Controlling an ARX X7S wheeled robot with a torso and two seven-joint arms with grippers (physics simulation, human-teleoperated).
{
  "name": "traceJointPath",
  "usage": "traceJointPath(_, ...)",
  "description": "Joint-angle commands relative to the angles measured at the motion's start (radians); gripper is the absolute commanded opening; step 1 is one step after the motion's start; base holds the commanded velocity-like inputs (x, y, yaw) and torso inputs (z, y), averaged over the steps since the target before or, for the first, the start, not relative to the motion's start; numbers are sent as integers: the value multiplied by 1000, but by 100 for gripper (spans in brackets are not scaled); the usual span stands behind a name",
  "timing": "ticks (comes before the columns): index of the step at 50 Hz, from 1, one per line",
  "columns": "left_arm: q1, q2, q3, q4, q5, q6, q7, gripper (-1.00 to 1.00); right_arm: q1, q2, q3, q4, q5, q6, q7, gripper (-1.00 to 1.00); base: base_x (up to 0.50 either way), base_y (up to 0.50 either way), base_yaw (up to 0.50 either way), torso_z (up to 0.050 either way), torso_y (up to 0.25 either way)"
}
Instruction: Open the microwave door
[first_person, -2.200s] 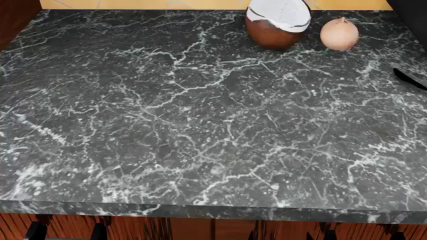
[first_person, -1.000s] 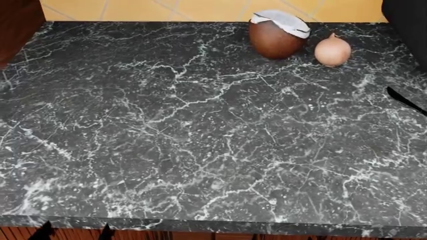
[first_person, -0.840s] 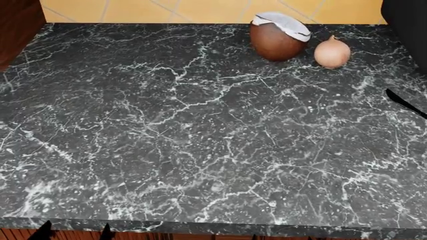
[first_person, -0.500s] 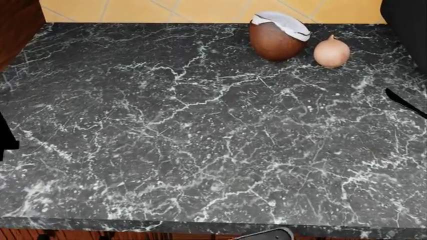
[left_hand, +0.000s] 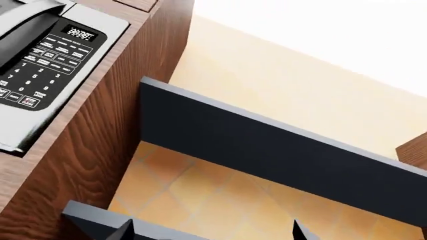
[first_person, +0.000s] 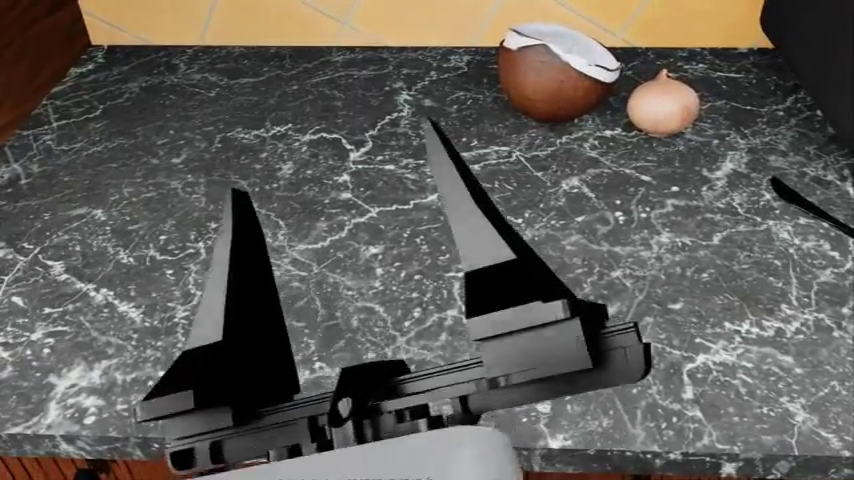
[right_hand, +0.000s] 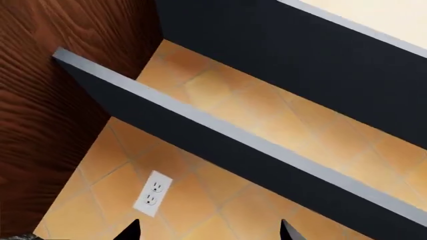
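The microwave (left_hand: 40, 60) appears only in the left wrist view, a silver unit with a black keypad, set in a wooden cabinet (left_hand: 100, 140). Only a strip of its dark door shows beside the keypad, and it looks shut. My left gripper (left_hand: 212, 230) is open, well away from the microwave, with only its two black fingertips showing. My right gripper (right_hand: 208, 230) is also open and empty, facing the tiled wall. In the head view one open gripper (first_person: 335, 156) hangs over the counter (first_person: 694, 300); I cannot tell which arm it belongs to.
A halved coconut (first_person: 558, 72) and an onion (first_person: 663, 103) sit at the counter's back right. A black utensil tip (first_person: 807, 205) lies at the right edge. Dark shelves (left_hand: 267, 145) run along the orange tiles above. A wall outlet (right_hand: 152, 194) sits beside the wooden cabinet (right_hand: 60, 125).
A gripper has risen from the counter's front edge into the middle of the head view, fingers spread. Earlier the head view tilted down slightly, showing less backsplash.
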Motion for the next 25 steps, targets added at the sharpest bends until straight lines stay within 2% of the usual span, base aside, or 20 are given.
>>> traceJointPath(1,-111,-63,0,36,-8,-47,-72,100,34,-5,-73,-82,-121,-31,-37,100,0,0,0,0,0)
traceJointPath(4,-118,-63,-8,36,-15,-68,-61,100,72,-5,-116,-82,-206,58,-69,100,0,0,0,0,0)
traceJointPath(14,-121,-63,-14,36,25,-127,-44,100,97,-5,-158,-82,-281,117,-92,100,0,14,0,0,0)
traceJointPath(25,-104,-63,0,36,45,-134,-29,100,82,-5,-139,-82,-261,97,-86,100,1,478,0,0,0)
